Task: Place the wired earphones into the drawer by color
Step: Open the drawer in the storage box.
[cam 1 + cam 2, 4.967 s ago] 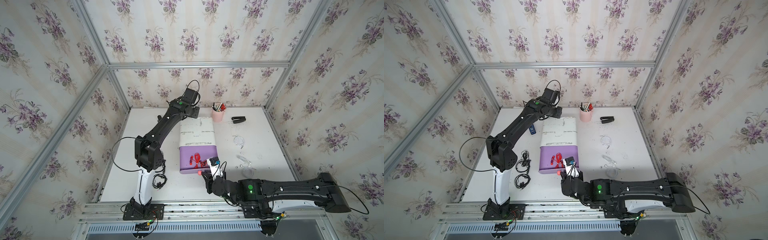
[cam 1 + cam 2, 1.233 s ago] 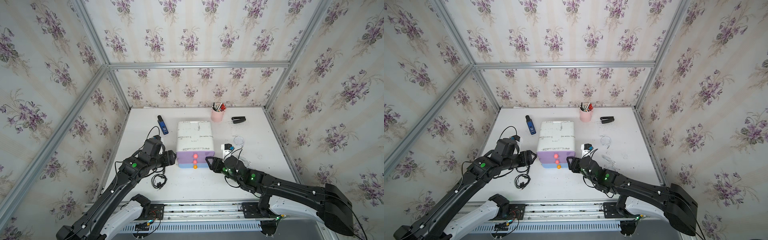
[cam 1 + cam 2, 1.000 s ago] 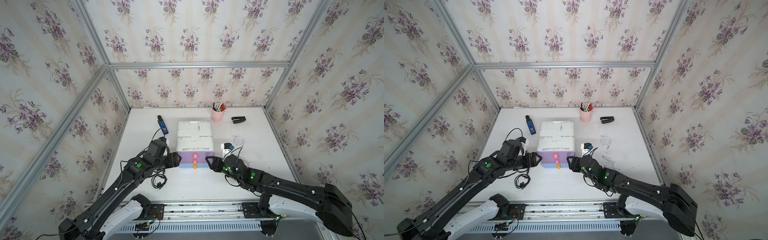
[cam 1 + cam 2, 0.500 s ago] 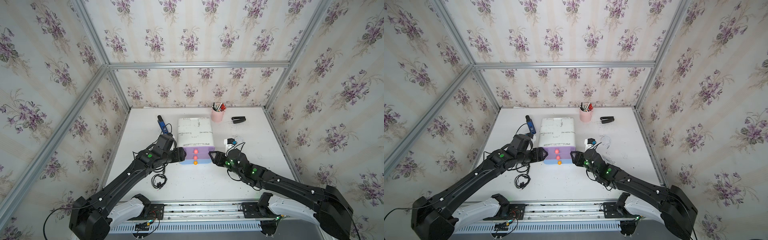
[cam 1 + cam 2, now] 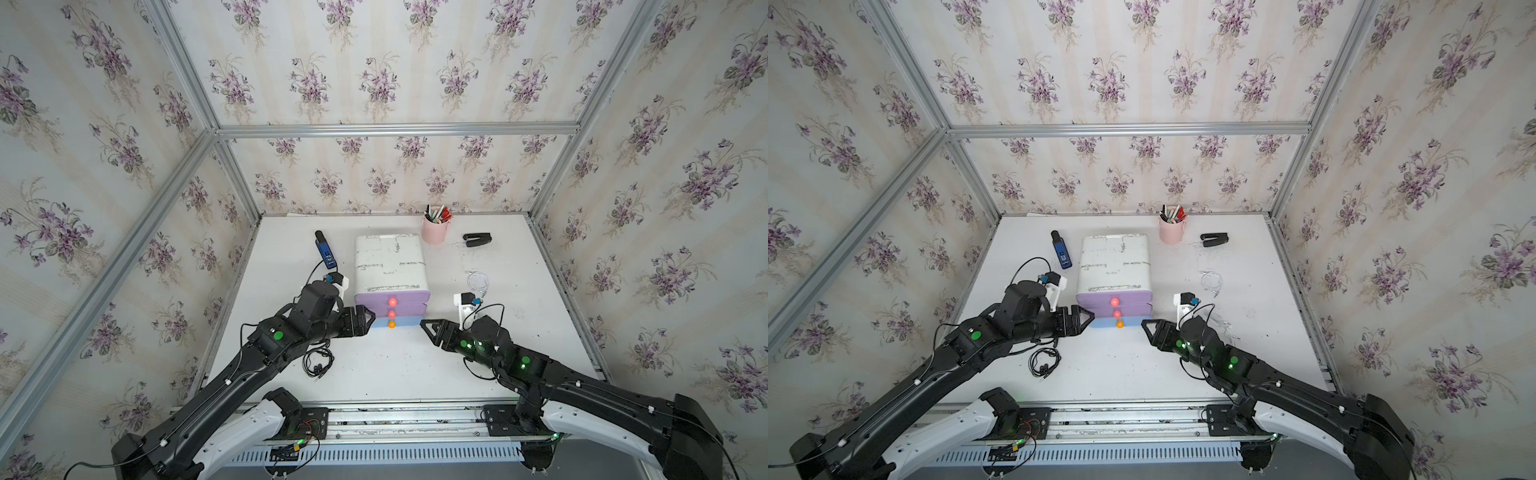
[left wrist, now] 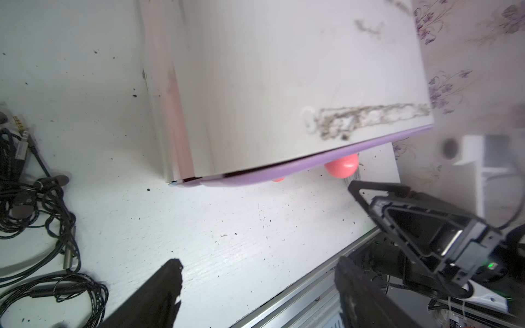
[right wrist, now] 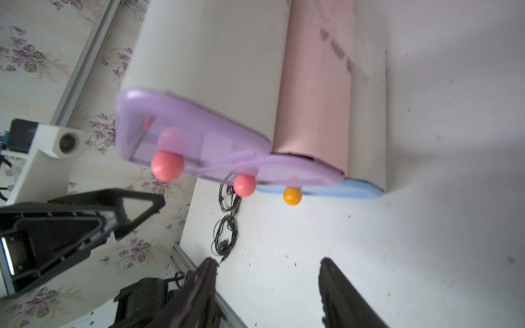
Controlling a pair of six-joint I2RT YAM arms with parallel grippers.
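The wired earphones (image 5: 318,364), a black coil, lie to the left of the empty, spread left gripper (image 5: 370,320). Light, limp and tangle-prone, they are probably best pinched across bunched loops. The right gripper (image 5: 424,325) also gapes empty.

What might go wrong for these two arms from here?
1. The black earphones lie loose right beside the left arm; it could snag or drag them.
2. The left gripper and right gripper, both open and empty, flank the front of the drawer unit; a nudge might shove it.
3. The white earphones barely show against the white table; a grab could miss.
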